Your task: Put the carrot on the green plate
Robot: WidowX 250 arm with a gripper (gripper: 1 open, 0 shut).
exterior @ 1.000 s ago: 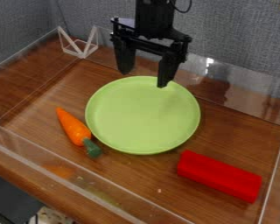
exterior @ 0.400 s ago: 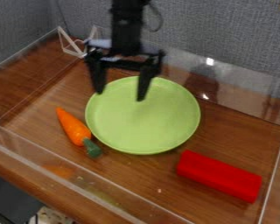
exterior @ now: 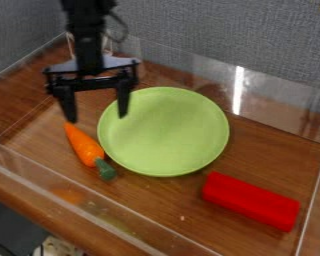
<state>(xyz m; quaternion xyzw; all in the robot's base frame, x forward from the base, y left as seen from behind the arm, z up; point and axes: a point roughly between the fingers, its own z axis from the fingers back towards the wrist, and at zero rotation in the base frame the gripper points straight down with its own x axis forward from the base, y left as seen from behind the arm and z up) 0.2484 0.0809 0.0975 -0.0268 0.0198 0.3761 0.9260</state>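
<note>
Camera view, the only one I have: my black two-fingered claw (exterior: 93, 95) hangs with its fingers spread wide and nothing between them, pointing straight down over the wooden tabletop (exterior: 270, 130). I have it there to line up on the small orange tapered toy carrot (exterior: 84, 145), which lies on the wood just left of the large round lime-green flat plate (exterior: 164, 130), its dark green stub end toward the near side and almost touching the plate's rim. The claw's left finger stands above the carrot's far tip and its right finger over the plate's left edge, so I judge it needs to shift a little nearer before closing. A red rectangular block (exterior: 251, 200) sits near right, well apart from all this.

Against the frame a second ago, the claw has travelled from above the plate's far rim to its left side and dropped lower, and it has rolled about its own axis; carrot, plate and block have not moved
</note>
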